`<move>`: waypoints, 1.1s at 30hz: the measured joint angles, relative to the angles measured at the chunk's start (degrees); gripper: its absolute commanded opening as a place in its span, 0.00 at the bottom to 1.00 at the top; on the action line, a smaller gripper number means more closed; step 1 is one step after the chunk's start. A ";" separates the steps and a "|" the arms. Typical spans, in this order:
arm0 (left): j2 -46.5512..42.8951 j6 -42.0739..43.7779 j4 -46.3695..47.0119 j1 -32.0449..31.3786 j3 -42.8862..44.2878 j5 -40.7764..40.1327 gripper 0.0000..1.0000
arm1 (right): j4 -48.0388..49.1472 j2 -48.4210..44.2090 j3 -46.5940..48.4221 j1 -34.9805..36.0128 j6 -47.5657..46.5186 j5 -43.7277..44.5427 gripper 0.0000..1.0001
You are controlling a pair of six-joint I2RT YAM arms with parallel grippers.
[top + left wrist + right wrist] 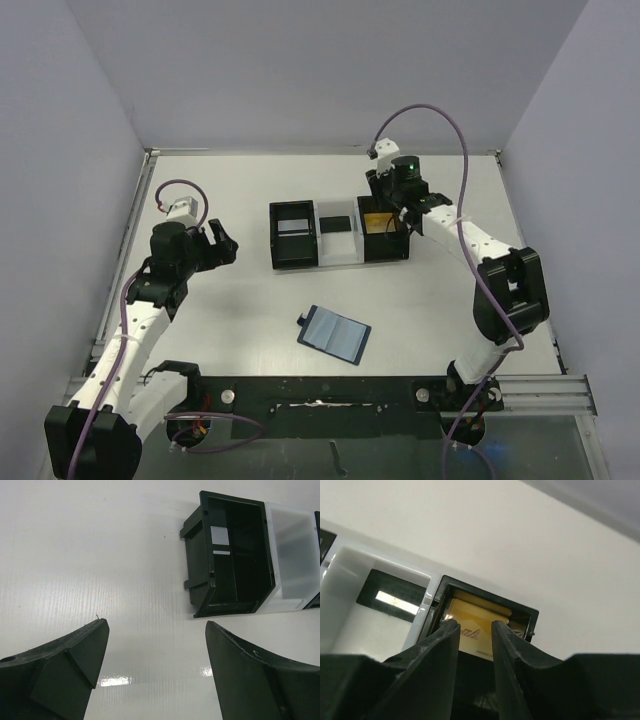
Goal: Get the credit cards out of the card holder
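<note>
The card holder [335,333], a navy bifold wallet, lies open on the table in front of the arms, lighter blue inside. A gold credit card [378,222] lies in the right black box [385,257]; in the right wrist view the gold card [479,611] shows past my fingertips. My right gripper [392,205] hangs over that box, and in its own view the right gripper [473,623] has its jaws a narrow gap apart with nothing between them. A pale grey card [293,224] lies in the left black box [272,238]. My left gripper [222,243] is open and empty at the left.
The two black boxes are joined by a clear section [338,248] that holds a dark card with a pale strip [395,598]. The left wrist view shows the left box [200,560] with the grey card [220,536] inside. Walls enclose the table.
</note>
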 measured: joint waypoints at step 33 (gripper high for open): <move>-0.04 0.00 0.20 0.48 0.00 0.20 0.77 | -21.33 17.59 10.47 1.29 31.15 10.12 0.24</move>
